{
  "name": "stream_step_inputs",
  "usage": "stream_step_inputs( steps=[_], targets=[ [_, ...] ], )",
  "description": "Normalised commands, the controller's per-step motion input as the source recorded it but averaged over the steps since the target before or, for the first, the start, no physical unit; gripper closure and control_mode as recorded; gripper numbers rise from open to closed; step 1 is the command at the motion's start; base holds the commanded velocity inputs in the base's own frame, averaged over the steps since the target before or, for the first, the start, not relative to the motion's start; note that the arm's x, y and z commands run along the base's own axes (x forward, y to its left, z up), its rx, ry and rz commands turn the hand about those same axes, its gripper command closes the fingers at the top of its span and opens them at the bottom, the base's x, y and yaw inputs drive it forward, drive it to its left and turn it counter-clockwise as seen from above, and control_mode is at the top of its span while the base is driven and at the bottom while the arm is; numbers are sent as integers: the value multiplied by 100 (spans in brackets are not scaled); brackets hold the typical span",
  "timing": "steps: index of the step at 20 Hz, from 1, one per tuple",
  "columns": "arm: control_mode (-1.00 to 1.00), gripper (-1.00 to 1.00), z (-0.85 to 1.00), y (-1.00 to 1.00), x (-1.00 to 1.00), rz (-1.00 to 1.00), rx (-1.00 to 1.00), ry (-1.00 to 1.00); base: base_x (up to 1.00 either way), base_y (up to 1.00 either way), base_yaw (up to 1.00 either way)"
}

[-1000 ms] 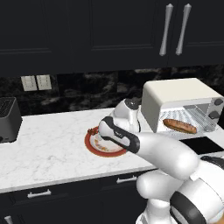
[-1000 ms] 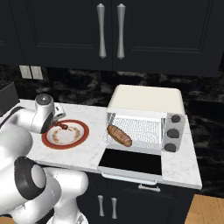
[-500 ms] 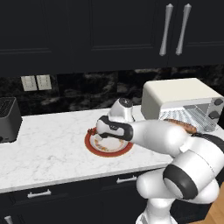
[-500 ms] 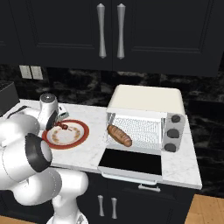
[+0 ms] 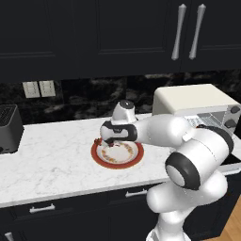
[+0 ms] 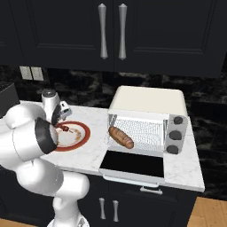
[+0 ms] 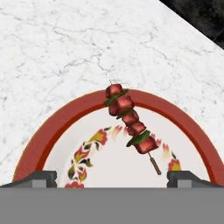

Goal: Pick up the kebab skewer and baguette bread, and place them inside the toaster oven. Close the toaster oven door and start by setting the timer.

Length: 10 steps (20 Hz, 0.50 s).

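From the left base view I see the arm bent over the marble counter (image 5: pixel 52 157), with the gripper (image 5: pixel 106 141) low above the plate (image 5: pixel 117 154), at the plate's 10 o'clock edge. I cannot judge the jaws well from here, because the hand covers them. The toaster oven (image 5: pixel 195 101) stands at 3 o'clock from the plate, partly behind the arm. A small dark toaster (image 5: pixel 9 129) sits far at 9 o'clock on the counter.

From the right base view I see the toaster oven (image 6: pixel 148 104) with the toaster oven door (image 6: pixel 133 165) folded down flat toward me. The baguette bread (image 6: pixel 121 137) lies inside the oven, on the left part of the rack, at a slant. The plate (image 6: pixel 75 135) is on the counter at 9 o'clock from the oven, near but apart from it. The kebab skewer (image 6: pixel 65 129) rests on the plate at its 10 o'clock side, and the gripper (image 6: pixel 60 126) is just above it.

In the hand view I look straight down on the plate (image 7: pixel 65 118). The kebab skewer (image 7: pixel 130 118) lies on it, running from 11 o'clock to 5 o'clock, its top chunk over the red rim. The two fingertips (image 7: pixel 41 178) stand wide apart at the bottom corners, and nothing is between them; the skewer is not touched.
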Motion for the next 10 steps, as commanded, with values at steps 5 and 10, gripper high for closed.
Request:
stream_step_inputs(
  steps=[5, 10],
  targets=[
    [-100, -100, -24, 0, 37, 0, -3, 5, 0, 0, 0],
    [-100, -100, -36, 0, 10, 0, -2, 0, 0, 0, 0]
  ],
)
